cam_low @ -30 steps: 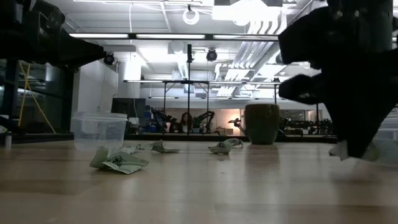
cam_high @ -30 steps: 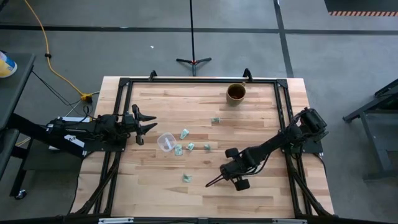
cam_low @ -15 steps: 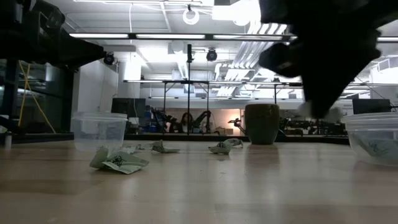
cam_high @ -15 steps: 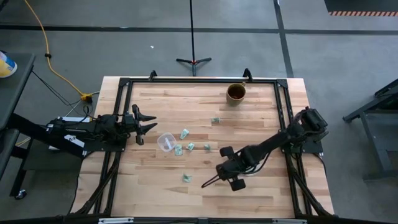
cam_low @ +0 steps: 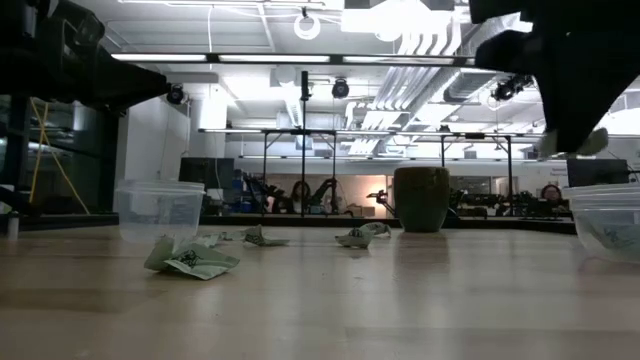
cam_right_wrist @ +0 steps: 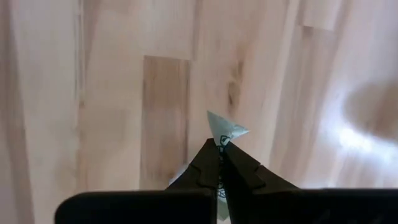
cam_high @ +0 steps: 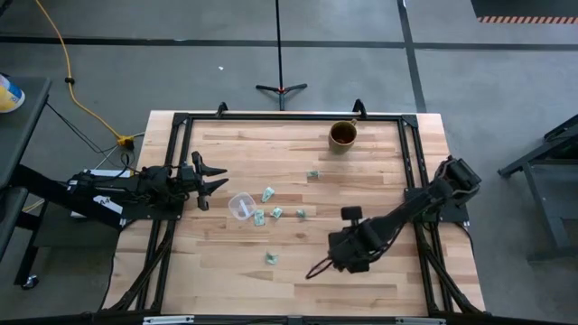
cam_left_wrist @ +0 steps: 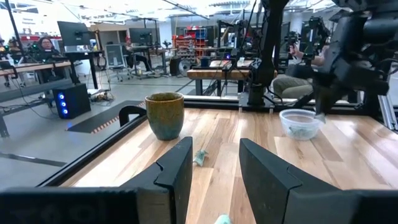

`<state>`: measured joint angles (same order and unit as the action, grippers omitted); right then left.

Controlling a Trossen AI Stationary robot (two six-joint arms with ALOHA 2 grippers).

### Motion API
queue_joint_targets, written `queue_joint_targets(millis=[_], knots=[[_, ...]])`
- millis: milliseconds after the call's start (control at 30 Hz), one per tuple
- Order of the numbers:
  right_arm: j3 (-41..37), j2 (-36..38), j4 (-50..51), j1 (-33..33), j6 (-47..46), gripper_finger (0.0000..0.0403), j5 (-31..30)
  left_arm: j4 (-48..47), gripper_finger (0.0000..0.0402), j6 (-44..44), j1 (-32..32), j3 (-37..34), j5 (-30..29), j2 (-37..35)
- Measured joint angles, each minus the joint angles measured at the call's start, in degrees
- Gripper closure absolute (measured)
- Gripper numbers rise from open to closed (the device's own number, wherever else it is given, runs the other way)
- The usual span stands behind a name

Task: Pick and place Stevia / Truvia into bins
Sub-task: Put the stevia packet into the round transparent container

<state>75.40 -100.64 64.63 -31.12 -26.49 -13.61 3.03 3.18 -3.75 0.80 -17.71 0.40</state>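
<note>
Presently the right gripper is seen pinched tight on one sachet, whose pale green-and-white corner sticks out past the closed fingertips above bare wood. In the high view the right arm is folded over the lower right of centre of the table, with the gripper held there. In the low view a pale scrap is seen at the dark gripper's tip at the upper right, just above the rim of a clear cup cut by the right edge; paper is visible inside that cup.

The left gripper is parked at the left table edge, fingers spread apart with nothing between them; the gap is shown plainly in the left wrist view.

Loose sachets:
- four are clustered just right of the second clear cup, at centre left
- one is noted higher up, towards the brown cup
- one is noted lower down, apart from the cluster
- that same one, crumpled, is nearest in the low view, lower left

The brown cup is stood upright near the top rail of the table, well apart from both clear cups.
</note>
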Motion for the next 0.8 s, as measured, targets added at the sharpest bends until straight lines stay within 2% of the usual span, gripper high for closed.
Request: queue_joint_targets(millis=[200, 367, 467, 633, 800], knots=[[-0.2, 1.4, 9.8, -1.8, -9.8, 0.0401, -1.4, 0.0, 0.0236, 0.0, 0.0, 0.0, 0.0, 0.0], [-3.5, 1.4, 8.4, -2.4, -10.2, 0.0400, 3.2, 0.0, 0.0236, 0.0, 0.0, 0.0, 0.0, 0.0], [-6.5, 1.4, 8.4, -2.2, -13.2, 0.0390, 0.4, 0.1, 0.0236, 0.0, 0.0, 0.0, 0.0, 0.0], [-9.1, 2.4, 6.5, -0.7, -16.0, 0.0349, -0.4, 0.2, 0.0236, 0.0, 0.0, 0.0, 0.0, 0.0], [-9.2, 6.6, 0.2, -0.6, -11.6, 0.0289, -4.5, 0.2, 0.0236, 0.0, 0.0, 0.0, 0.0, 0.0]])
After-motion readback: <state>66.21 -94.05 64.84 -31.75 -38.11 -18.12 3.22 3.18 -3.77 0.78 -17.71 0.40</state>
